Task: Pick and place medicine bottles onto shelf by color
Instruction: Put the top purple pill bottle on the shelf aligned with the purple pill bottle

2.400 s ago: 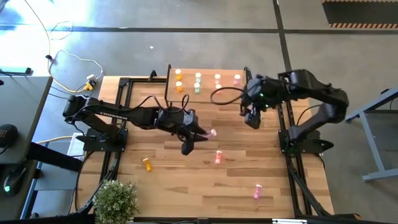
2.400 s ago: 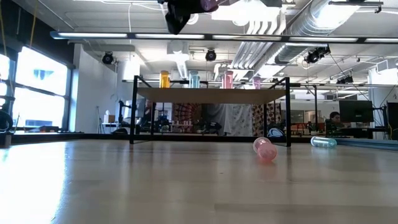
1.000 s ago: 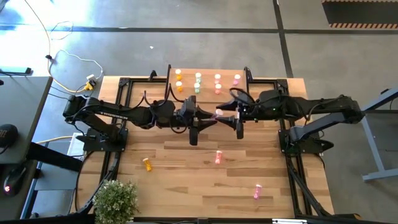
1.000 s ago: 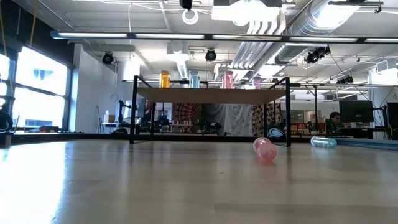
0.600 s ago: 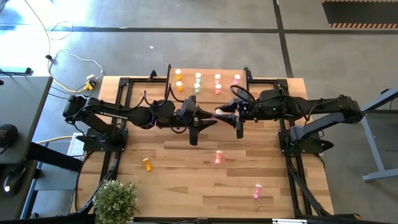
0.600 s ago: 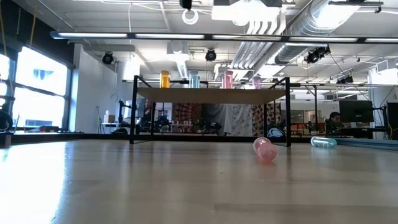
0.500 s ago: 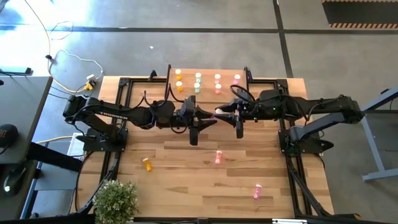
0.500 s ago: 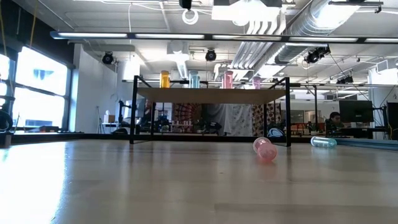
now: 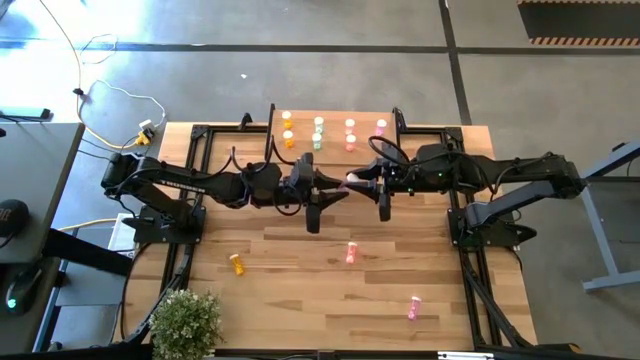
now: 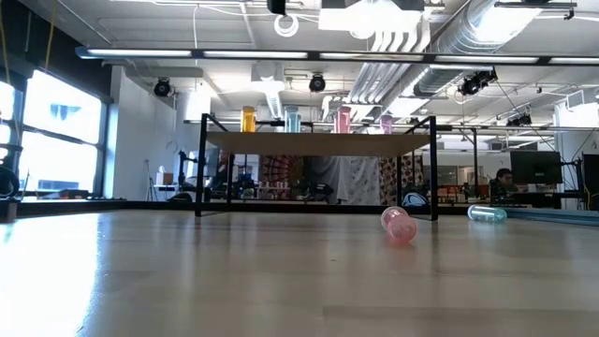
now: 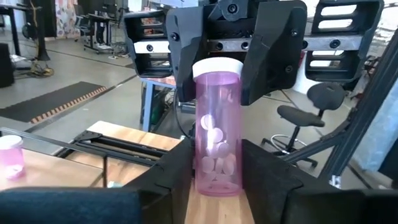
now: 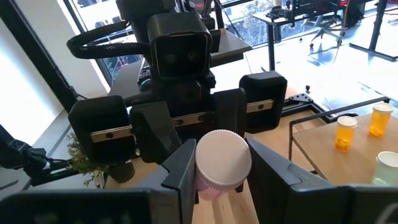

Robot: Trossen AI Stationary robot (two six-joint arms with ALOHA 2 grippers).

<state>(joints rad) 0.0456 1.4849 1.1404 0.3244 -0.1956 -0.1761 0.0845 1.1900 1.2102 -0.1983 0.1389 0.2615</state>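
Above mid-table, near the shelf (image 9: 335,131), the left gripper (image 11: 214,171) and right gripper (image 12: 217,171) both clasp one pink bottle (image 11: 216,127): left fingers at its base, right at its cap. The low view shows neither gripper.

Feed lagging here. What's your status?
Left gripper and right gripper both on pink bottle, mid-air handover. Shelf behind, path clear.

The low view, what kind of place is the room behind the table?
Probably an open-plan lab or workshop: exposed ceiling ducts and pipes, desks with a monitor, and a bare concrete floor around the table in the high view.
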